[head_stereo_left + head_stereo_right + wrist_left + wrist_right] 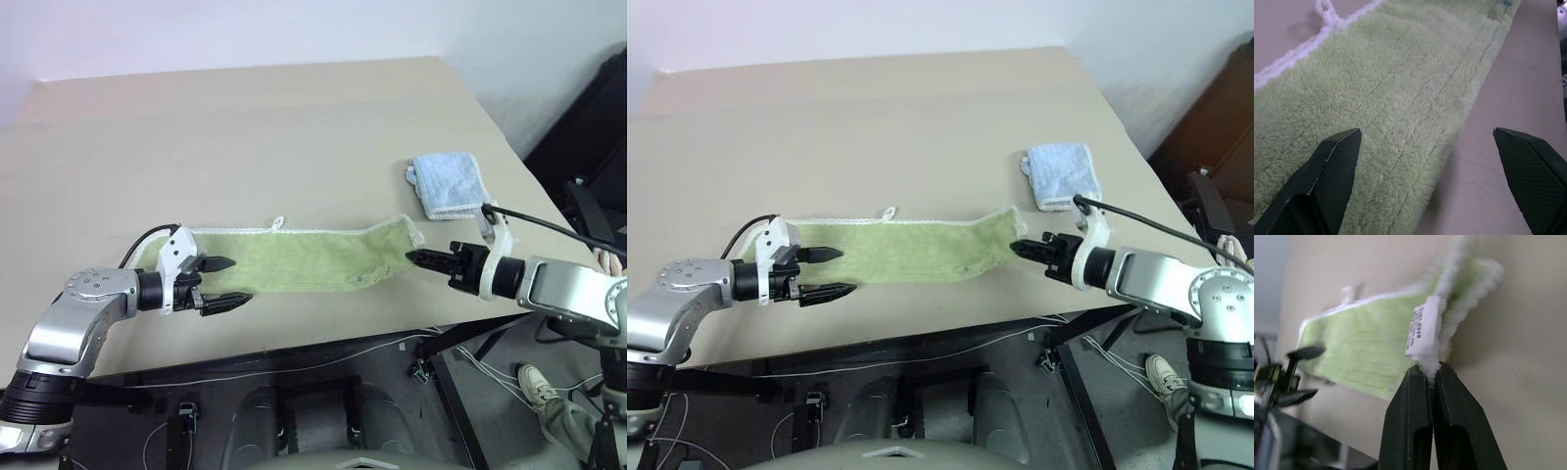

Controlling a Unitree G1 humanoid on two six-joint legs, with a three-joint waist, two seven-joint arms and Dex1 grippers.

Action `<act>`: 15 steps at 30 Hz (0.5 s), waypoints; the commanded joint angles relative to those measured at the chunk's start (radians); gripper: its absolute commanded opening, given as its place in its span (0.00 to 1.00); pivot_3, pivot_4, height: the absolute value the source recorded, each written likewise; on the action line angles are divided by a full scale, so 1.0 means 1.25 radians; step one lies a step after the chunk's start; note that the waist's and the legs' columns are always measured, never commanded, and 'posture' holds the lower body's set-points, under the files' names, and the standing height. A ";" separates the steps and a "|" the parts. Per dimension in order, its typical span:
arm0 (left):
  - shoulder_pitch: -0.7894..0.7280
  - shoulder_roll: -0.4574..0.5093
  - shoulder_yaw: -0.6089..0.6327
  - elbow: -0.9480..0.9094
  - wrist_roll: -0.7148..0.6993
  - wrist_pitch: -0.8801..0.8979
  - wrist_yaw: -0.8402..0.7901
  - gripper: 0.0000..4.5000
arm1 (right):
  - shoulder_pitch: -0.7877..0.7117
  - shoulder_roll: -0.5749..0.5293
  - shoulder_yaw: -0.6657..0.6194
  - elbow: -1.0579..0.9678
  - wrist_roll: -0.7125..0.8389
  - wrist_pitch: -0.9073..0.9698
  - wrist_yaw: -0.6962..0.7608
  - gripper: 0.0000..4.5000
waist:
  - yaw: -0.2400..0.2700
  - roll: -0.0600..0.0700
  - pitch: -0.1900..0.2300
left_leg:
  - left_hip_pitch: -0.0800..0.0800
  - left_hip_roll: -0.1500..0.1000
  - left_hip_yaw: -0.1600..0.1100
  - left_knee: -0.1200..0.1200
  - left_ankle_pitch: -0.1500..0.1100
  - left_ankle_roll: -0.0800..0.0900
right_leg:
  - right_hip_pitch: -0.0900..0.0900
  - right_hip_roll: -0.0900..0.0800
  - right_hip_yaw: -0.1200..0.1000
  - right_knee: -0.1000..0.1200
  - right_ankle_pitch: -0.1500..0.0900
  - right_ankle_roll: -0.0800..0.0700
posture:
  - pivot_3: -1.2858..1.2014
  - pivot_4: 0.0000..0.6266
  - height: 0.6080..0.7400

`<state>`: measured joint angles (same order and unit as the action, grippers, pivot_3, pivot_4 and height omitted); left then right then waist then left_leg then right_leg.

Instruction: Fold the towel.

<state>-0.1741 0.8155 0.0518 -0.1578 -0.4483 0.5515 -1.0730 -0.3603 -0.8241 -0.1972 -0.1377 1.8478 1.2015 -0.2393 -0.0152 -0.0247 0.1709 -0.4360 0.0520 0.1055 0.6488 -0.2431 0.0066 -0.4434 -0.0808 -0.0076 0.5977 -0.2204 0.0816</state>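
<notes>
The light green towel (pixel 294 257) lies as a long narrow strip across the table's near side, with white edging and a small loop (pixel 278 223) on its far edge. My left gripper (pixel 235 281) stands open over the strip's left end, one finger above the cloth and one past its near edge; the wrist view shows the same open left gripper (pixel 1426 132) just above the towel (pixel 1400 98). My right gripper (pixel 411 257) is shut on the right-end corner, raised a little off the table. In its wrist view the right gripper (pixel 1430 368) pinches the towel (pixel 1366 342) by a white label (pixel 1420 330).
A smaller light blue towel (pixel 448 183) lies folded on the table (pixel 245 127) beyond my right gripper, near the right edge. The table's front edge (pixel 323 343) runs just under both arms. A person's foot (pixel 537 380) shows on the floor at the right.
</notes>
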 commanded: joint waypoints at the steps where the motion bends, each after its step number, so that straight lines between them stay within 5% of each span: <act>1: -0.010 0.015 0.007 -0.004 0.009 -0.024 -0.010 1.00 | -0.056 -0.032 0.036 -0.064 -0.043 0.023 0.080 0.01 | 0.001 0.000 0.000 | 0.000 0.000 0.000 0.000 0.000 0.000 | 0.000 0.000 0.000 0.000 0.000 0.000 | 0.52 0.24 1.00; 15: 0.007 0.001 -0.002 0.032 0.036 -0.082 -0.013 1.00 | -0.278 0.176 0.290 -0.026 -0.344 0.076 0.241 0.01 | 0.002 0.000 0.000 | -0.003 0.000 0.000 0.001 0.000 0.000 | -0.002 -0.001 -0.001 0.001 0.000 0.000 | 0.52 0.24 1.00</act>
<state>-0.1672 0.8184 0.0419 -0.1143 -0.4051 0.4760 -1.0866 -0.6851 -0.6130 0.1637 -0.1684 1.4531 1.2963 0.0317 -0.0128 -0.0247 0.1709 -0.4403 0.0518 0.1051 0.6512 -0.2432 0.0070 -0.4461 -0.0817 -0.0093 0.5993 -0.2202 0.0817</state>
